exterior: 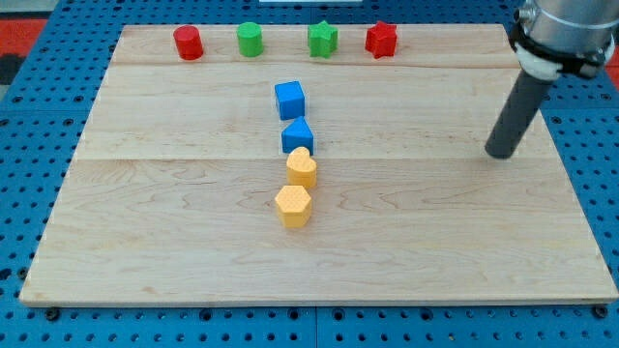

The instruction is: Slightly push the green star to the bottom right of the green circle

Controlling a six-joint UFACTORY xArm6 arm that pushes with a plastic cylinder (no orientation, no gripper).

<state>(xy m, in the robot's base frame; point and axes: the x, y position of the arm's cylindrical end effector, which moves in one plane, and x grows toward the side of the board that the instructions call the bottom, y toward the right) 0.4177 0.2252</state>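
The green star (322, 40) sits near the view's top edge of the wooden board, right of the green circle (250, 40) and in the same row. My tip (501, 153) rests on the board at the view's right, far below and to the right of the green star, touching no block.
A red circle (188, 43) and a red star (382, 40) flank the green pair in the top row. A blue cube (289, 100), a blue triangular block (298, 135), a yellow heart (302, 167) and a yellow hexagon (293, 205) form a column at the centre.
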